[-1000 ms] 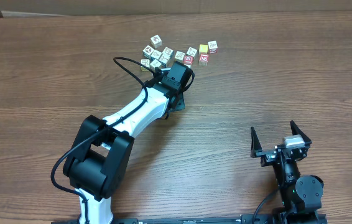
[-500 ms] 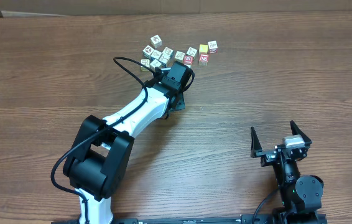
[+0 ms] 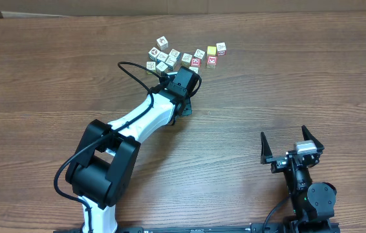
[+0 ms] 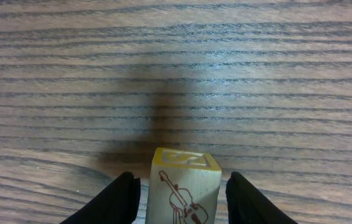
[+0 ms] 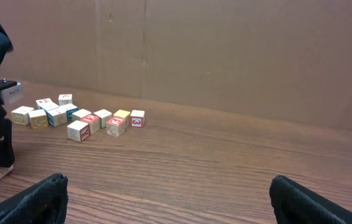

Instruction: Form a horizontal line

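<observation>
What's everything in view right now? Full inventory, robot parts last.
small wooden picture cubes: roughly a dozen; white, yellow and red faces; loose group at the table's far side
violin-picture wooden cube: one; pale wood, yellow top edge; between the fingers of the left gripper
brown wooden table: one; under everything
brown cardboard wall: one; behind the table
left gripper: one; black; at the group's near edge, grip unclear
right gripper: one; black; open, empty, near right side
</observation>
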Action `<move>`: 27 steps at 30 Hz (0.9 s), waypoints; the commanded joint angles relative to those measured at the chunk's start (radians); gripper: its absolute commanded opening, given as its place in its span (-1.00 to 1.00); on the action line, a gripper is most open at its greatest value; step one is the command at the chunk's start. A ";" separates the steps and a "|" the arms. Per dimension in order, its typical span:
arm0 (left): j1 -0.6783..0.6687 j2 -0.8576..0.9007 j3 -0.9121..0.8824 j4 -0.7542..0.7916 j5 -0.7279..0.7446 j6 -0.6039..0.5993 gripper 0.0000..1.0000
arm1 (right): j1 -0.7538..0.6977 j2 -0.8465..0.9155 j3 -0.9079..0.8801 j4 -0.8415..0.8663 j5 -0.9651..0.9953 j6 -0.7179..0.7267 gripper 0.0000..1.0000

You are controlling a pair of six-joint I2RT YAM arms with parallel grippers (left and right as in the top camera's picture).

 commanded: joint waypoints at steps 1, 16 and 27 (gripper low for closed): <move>-0.006 -0.015 -0.013 0.004 -0.018 -0.010 -0.16 | 0.004 -0.010 -0.011 0.005 -0.006 -0.001 1.00; -0.006 -0.015 -0.013 0.004 -0.018 -0.010 -0.36 | 0.004 -0.010 -0.011 0.005 -0.006 -0.001 1.00; -0.006 -0.015 -0.013 0.004 -0.017 -0.010 0.03 | 0.004 -0.010 -0.011 0.005 -0.006 -0.001 1.00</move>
